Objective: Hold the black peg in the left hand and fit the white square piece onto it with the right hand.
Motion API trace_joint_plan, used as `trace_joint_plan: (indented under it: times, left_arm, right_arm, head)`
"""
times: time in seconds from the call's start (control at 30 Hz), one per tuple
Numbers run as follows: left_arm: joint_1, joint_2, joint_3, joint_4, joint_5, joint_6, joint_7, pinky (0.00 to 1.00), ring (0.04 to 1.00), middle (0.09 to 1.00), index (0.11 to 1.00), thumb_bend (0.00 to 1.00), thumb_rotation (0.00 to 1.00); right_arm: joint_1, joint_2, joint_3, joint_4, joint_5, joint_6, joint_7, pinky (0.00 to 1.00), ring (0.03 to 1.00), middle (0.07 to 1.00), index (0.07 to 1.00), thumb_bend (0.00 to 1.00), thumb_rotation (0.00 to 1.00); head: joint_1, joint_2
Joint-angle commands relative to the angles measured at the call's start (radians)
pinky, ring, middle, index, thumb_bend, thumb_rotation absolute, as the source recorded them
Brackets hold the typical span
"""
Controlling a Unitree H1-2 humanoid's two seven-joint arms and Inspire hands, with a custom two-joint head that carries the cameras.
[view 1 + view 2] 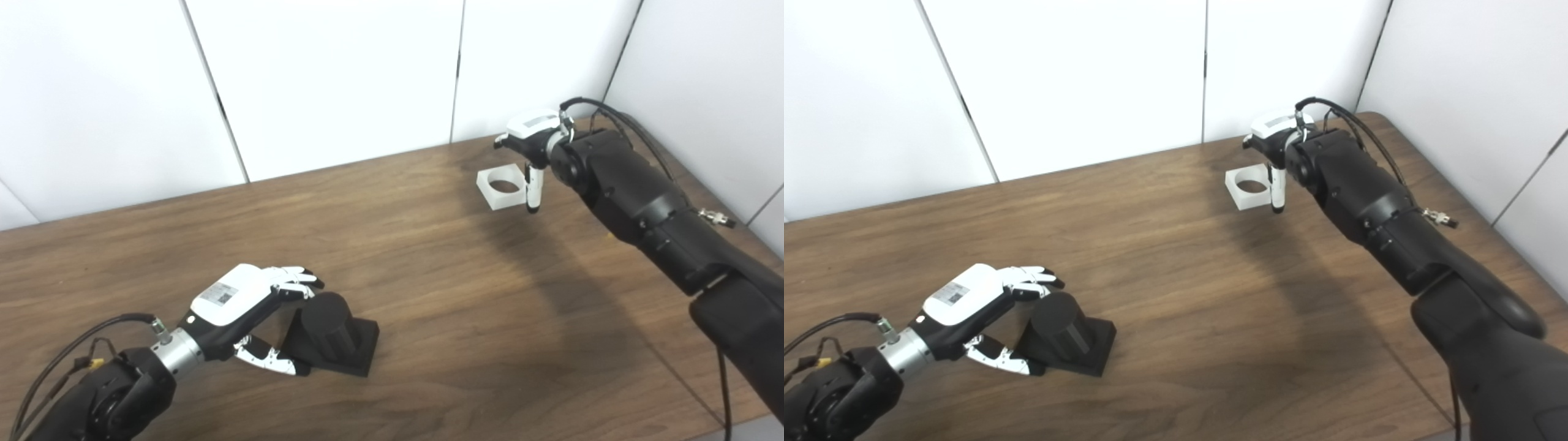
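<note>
Dark wood-grain table (398,257), matte, with white panelled walls (331,73) behind. Black peg (327,331): a stubby cylinder on a square base, standing near the front left. Left hand (245,306), glossy white shell with black fingertips, is spread around the peg; fingers curl over its top and the thumb lies low beside the base. Contact unclear. White square piece (502,188), a block with a round hole, lies flat far right. Right hand (531,144) hovers just beside it, one finger pointing down at its edge; it is open.
</note>
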Motion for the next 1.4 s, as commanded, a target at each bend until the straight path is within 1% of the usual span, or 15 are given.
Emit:
trace_joint_plan:
  times: [0.0,0.17,0.27,0.3,0.43,0.5,0.6,0.63,0.67,0.73,0.83,0.97,1.1,1.17,1.37]
  left_arm:
    - [0.033,0.037,-0.026,0.009,0.044,-0.018,-0.073,0.83,0.881,0.839,0.488,0.52,0.05]
    - [0.034,0.036,-0.019,0.003,0.046,-0.018,-0.069,0.83,0.880,0.839,0.488,0.52,0.05]
    - [0.033,0.035,-0.024,0.006,0.048,-0.018,-0.059,0.83,0.881,0.838,0.488,0.52,0.05]
    - [0.033,0.035,-0.022,0.005,0.047,-0.018,-0.063,0.83,0.881,0.838,0.488,0.52,0.05]
    - [0.033,0.034,-0.017,0.000,0.048,-0.017,-0.075,0.83,0.878,0.838,0.488,0.52,0.06]
    - [0.035,0.033,-0.011,-0.005,0.050,-0.017,-0.083,0.84,0.878,0.839,0.488,0.52,0.06]
    - [0.039,0.031,-0.003,-0.012,0.046,-0.015,-0.096,0.84,0.885,0.843,0.488,0.52,0.06]
    - [0.040,0.030,-0.001,-0.013,0.047,-0.016,-0.096,0.84,0.883,0.842,0.488,0.52,0.06]
    - [0.040,0.029,-0.001,-0.013,0.048,-0.016,-0.095,0.84,0.884,0.843,0.488,0.52,0.06]
    - [0.041,0.029,-0.001,-0.012,0.047,-0.017,-0.095,0.84,0.885,0.843,0.488,0.52,0.06]
    - [0.041,0.028,-0.001,-0.009,0.050,-0.018,-0.085,0.83,0.878,0.834,0.488,0.52,0.06]
    - [0.042,0.022,0.007,-0.011,0.050,-0.016,-0.097,0.84,0.886,0.839,0.488,0.52,0.06]
    - [0.042,0.020,0.007,-0.009,0.051,-0.016,-0.100,0.85,0.890,0.845,0.488,0.52,0.06]
    - [0.042,0.021,0.004,-0.007,0.050,-0.017,-0.095,0.85,0.890,0.843,0.488,0.52,0.06]
    - [0.045,0.024,0.014,-0.020,0.048,-0.014,-0.110,0.84,0.887,0.840,0.488,0.52,0.06]
  right_arm:
    - [-0.065,-0.010,0.000,0.006,-0.003,-0.015,-0.031,0.80,0.922,0.948,0.900,0.86,0.14]
    - [-0.061,0.005,0.014,0.032,0.003,-0.017,-0.044,0.81,0.919,0.936,0.875,0.85,0.13]
    - [-0.056,0.012,0.028,0.056,0.002,-0.041,-0.078,0.78,0.897,0.911,0.832,0.84,0.13]
    - [-0.053,0.013,0.030,0.060,0.005,-0.049,-0.086,0.77,0.892,0.905,0.823,0.84,0.13]
    - [-0.045,0.016,0.036,0.071,0.013,-0.058,-0.108,0.77,0.877,0.884,0.730,0.81,0.14]
    - [-0.039,0.018,0.034,0.073,0.018,-0.057,-0.119,0.77,0.873,0.875,0.704,0.81,0.14]
    - [-0.028,0.021,0.030,0.079,0.026,-0.058,-0.146,0.76,0.860,0.846,0.618,0.82,0.12]
    - [-0.026,0.022,0.029,0.081,0.031,-0.057,-0.151,0.76,0.859,0.839,0.543,0.65,0.13]
    - [-0.024,0.022,0.028,0.080,0.035,-0.056,-0.153,0.76,0.859,0.837,0.517,0.59,0.14]
    - [-0.020,0.018,0.023,0.084,0.047,-0.069,-0.168,0.77,0.853,0.824,0.493,0.54,0.14]
    - [-0.016,0.010,0.018,0.086,0.060,-0.089,-0.187,0.77,0.834,0.794,0.484,0.53,0.14]
    - [-0.013,-0.004,0.024,0.076,0.061,-0.098,-0.196,0.75,0.795,0.753,0.482,0.52,0.13]
    - [-0.006,-0.010,0.018,0.072,0.071,-0.101,-0.204,0.75,0.789,0.752,0.482,0.52,0.13]
    - [-0.003,-0.013,0.017,0.074,0.074,-0.104,-0.211,0.73,0.783,0.749,0.481,0.52,0.13]
    - [0.013,-0.014,-0.006,0.060,0.093,-0.102,-0.241,0.73,0.787,0.746,0.481,0.52,0.13]
  head:
    - [0.000,0.001]
    - [0.003,0.005]
    - [0.004,0.008]
    - [0.007,0.014]
    - [0.011,0.018]
    - [0.013,0.022]
    - [0.015,0.024]
    - [0.015,0.024]
    - [0.015,0.024]
    - [0.012,0.027]
    - [0.012,0.029]
    - [0.018,0.030]
    - [0.021,0.030]
    - [0.021,0.030]
    - [0.024,0.035]
